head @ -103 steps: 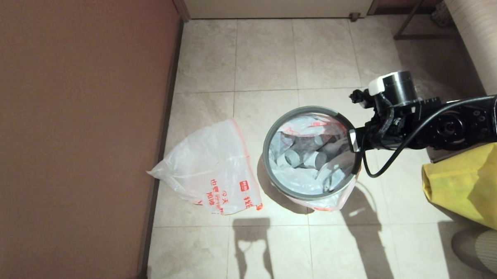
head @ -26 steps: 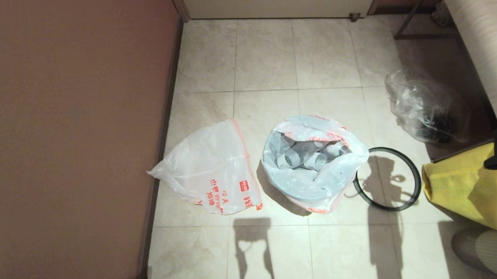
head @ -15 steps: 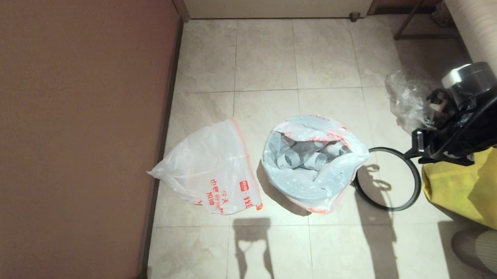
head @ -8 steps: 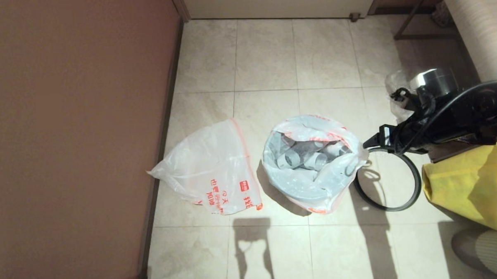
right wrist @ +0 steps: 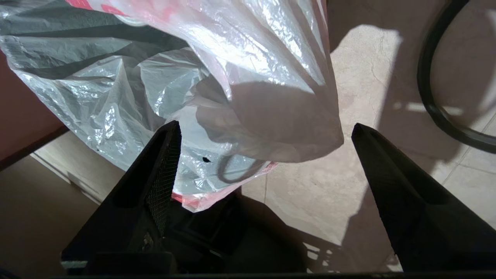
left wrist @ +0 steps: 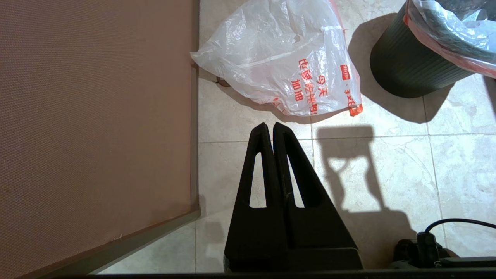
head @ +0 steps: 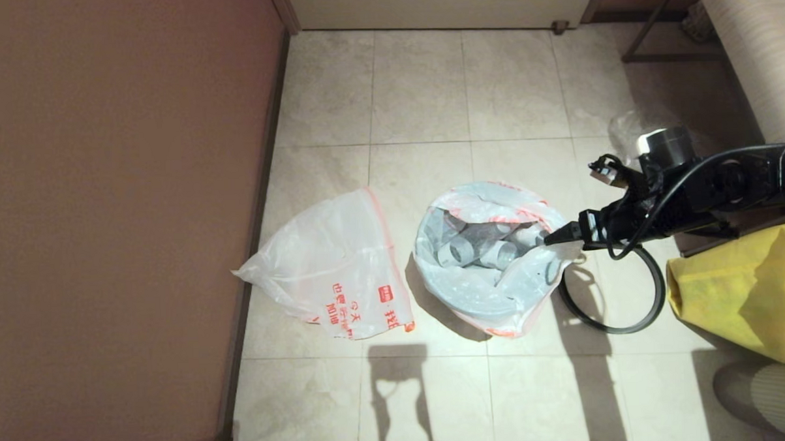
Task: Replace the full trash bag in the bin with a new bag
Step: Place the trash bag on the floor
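The right gripper (head: pixel 553 239) has swung in from beside the yellow bag (head: pixel 747 293) to the full bag (head: pixel 492 256).
Its fingers (right wrist: pixel 166 155) spread wide at the bag's loose rim; the bag sits in the bin (left wrist: pixel 407 71), ring (head: pixel 614 304) on the floor, new bag (head: pixel 335 268) alongside. Next, I judge: pinch the rim, lift. Left gripper (left wrist: pixel 273 128) parked, fingers pressed together.

A pale tiled floor (head: pixel 420 89) carries the bin (left wrist: pixel 407 69). Left of it lies the new bag (head: pixel 332 268); the grey ring (head: pixel 631 326) lies just right; a yellow bag (head: pixel 741 293) farther right.

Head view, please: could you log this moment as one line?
right tool: open, at full trash bag rim | bag in bin | ring: on floor | left tool: shut, parked
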### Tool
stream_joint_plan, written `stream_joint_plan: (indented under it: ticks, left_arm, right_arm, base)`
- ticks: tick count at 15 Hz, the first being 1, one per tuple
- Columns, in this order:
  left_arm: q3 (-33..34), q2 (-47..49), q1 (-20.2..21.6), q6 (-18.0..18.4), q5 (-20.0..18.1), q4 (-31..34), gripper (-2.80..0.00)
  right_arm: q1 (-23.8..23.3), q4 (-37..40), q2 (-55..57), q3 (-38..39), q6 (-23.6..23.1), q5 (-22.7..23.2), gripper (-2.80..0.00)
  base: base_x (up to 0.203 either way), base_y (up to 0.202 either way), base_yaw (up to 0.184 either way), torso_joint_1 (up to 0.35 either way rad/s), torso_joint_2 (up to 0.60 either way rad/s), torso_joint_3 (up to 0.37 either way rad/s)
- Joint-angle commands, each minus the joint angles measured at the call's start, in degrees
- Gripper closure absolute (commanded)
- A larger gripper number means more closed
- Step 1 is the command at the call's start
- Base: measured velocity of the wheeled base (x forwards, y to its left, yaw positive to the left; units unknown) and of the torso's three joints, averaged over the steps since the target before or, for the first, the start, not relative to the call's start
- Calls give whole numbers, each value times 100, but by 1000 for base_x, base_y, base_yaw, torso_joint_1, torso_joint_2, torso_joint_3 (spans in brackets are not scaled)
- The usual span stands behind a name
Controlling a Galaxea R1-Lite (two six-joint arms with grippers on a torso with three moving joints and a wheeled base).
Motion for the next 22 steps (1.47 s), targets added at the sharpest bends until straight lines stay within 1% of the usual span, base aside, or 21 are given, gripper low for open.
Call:
stream_joint_plan:
  ticks: [1,4,5,6,11,13,15,18,19,20,21,22]
  left_arm:
    - [0,7,1,2,1,-7,0]
    - [0,7,1,2,1,-7,0]
    - [0,7,1,2,1,2,0]
    - [0,7,1,2,1,-7,0]
    - [0,7,1,2,1,-6,0]
    - [0,7,1,2,1,2,0]
    - [0,7,1,2,1,-7,0]
    - [0,7,1,2,1,-1,0]
    - [0,7,1,2,1,1,0]
    - [0,7,1,2,1,-5,0]
    - [0,7,1,2,1,-3,0]
    - [0,7,1,2,1,-6,0]
  right_arm:
    - [2,9,216,-147,-27,24,-280]
    - [2,-169,447,-472,-89,54,-280]
    - [-6,-287,502,-555,-91,60,-53]
    - [-6,-298,504,-593,-82,61,0]
    - [-42,-142,336,-535,-47,13,0]
    - [-37,378,56,-537,-60,11,0]
    - [-16,712,-239,-545,-59,8,0]
    - [215,1597,-816,-578,-19,17,0]
    - [440,1896,-1010,-576,155,20,0]
    - [694,2077,-1198,-577,529,25,0]
    - [890,2161,-1338,-587,881,35,0]
    - [1025,2192,-1429,-673,1039,41,0]
  base:
    - [0,0,0,0,0,0]
    - [0,0,0,0,0,0]
    - [0,0,0,0,0,0]
    - [0,0,0,0,0,0]
    - [0,0,0,0,0,0]
    - [0,0,0,0,0,0]
    - [0,0,0,0,0,0]
    - [0,0,0,0,0,0]
    - [0,0,0,0,0,0]
    - [0,0,0,0,0,0]
    - [0,0,0,0,0,0]
    - [0,0,0,0,0,0]
